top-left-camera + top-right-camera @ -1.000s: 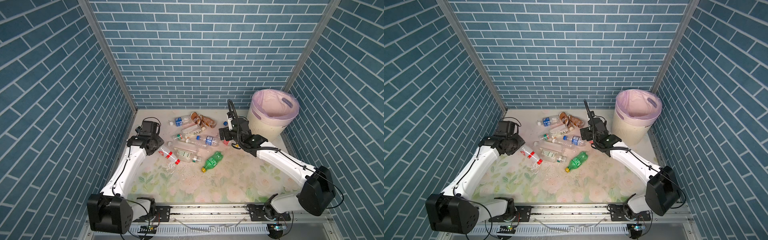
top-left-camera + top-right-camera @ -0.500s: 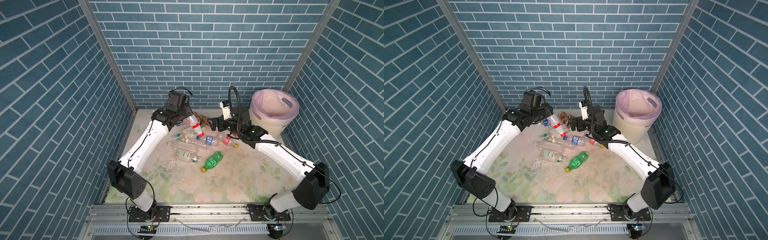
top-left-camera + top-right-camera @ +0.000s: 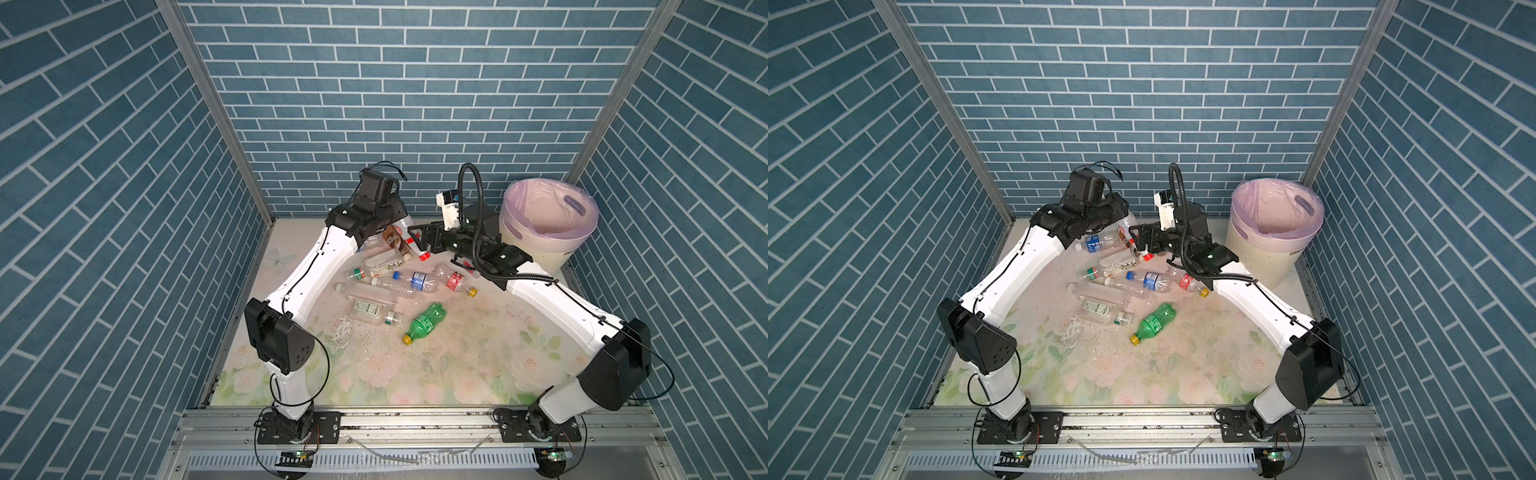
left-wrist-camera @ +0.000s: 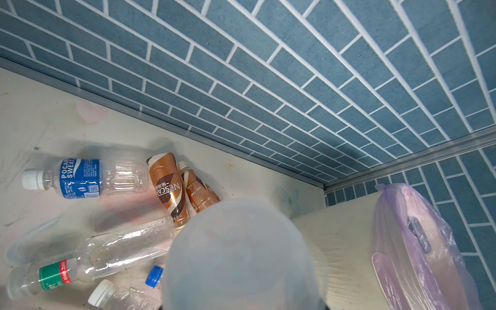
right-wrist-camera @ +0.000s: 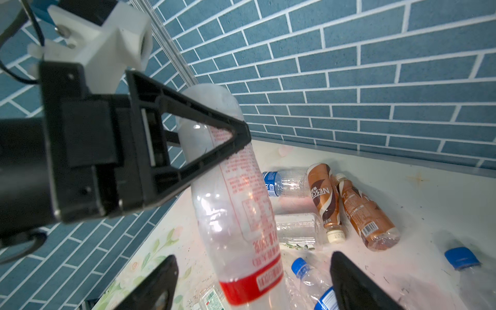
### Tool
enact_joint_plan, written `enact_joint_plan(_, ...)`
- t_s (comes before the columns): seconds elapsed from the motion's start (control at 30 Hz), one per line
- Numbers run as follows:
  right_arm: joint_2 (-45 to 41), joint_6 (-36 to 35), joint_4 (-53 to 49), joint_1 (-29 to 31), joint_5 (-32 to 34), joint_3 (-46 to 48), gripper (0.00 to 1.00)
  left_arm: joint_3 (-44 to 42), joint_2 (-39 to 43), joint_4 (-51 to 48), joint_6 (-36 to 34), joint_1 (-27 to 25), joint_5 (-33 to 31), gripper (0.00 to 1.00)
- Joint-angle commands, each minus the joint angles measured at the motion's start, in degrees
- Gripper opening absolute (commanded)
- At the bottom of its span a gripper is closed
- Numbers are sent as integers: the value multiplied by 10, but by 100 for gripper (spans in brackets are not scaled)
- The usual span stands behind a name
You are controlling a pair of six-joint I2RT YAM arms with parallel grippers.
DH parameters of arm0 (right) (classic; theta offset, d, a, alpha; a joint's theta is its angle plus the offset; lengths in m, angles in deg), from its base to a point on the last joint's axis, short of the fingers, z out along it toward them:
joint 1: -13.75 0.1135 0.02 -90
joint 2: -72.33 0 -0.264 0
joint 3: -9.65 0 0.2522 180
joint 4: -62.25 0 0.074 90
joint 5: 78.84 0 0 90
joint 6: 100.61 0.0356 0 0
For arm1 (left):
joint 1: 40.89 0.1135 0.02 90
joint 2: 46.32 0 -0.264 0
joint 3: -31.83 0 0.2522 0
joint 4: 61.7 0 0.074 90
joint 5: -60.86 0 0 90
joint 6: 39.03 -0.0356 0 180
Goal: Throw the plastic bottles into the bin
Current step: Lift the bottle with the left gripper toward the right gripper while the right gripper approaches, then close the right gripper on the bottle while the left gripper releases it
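The clear bottle with red print and a red band is hanging in the air over the back of the desk, about midway along the back edge. It is tilting, with its rounded end up and its red-banded end down. The left gripper is holding it, its jaws clamping the bottle's upper part. The right gripper is facing it from the bin's side. Its jaws are standing wide around the red-banded end, with a gap showing on each side. In the left wrist view the bottle's rounded end is blurring the lower middle.

The bin is standing in the back right corner of the desk, near the held bottle but apart from it, with its lilac bag liner folding over the rim.

The other bottles are lying on the desk. A Pocari Sweat bottle is lying by the back edge, with two brown Nescafé bottles side by side just beside it. Toward the middle, clear bottles are lying in a loose cluster, among them a blue-labelled bottle with a blue cap and a red-labelled bottle with a yellow cap. The green bottle with a yellow cap is lying alone, nearest the front edge. A clear bottle with a blue cap is lying near the brown pair.
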Motion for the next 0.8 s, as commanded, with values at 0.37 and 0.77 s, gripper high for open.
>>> enact_joint_plan(0.37,87,49,46,-13,-55,-76,68,23,-9,12,17,-5,42,52)
enact_joint_plan(0.77,66,53,32,-15,-40,-60,45,21,-5,8,15,5,36,71)
